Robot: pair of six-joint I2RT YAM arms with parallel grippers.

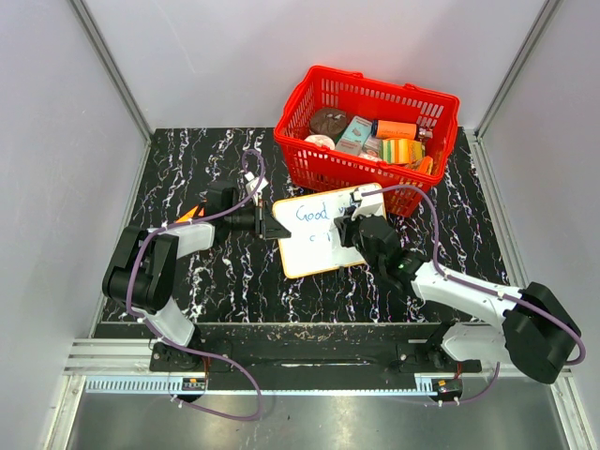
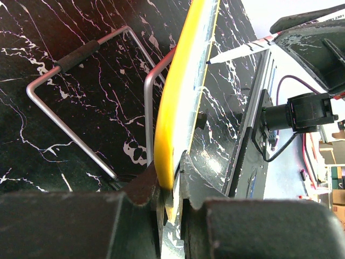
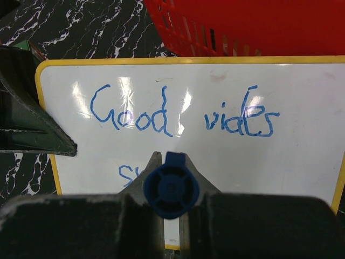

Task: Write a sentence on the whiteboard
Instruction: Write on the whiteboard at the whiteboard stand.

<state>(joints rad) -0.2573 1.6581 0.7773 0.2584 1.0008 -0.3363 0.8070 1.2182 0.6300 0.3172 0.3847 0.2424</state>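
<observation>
The whiteboard lies tilted on the black marble table in front of the red basket. My left gripper is shut on its yellow left rim, with the edge pinched between the jaws. My right gripper hovers over the board's right part, shut on a blue marker seen end-on. The marker's tip is just off the board. The sentence reads "Good vibes" in blue. A second line starts with "S" and runs behind my right fingers.
A red basket full of packaged goods stands just behind the board. Its metal wire handles show in the left wrist view. A small orange object lies by the left arm. Grey walls enclose the table.
</observation>
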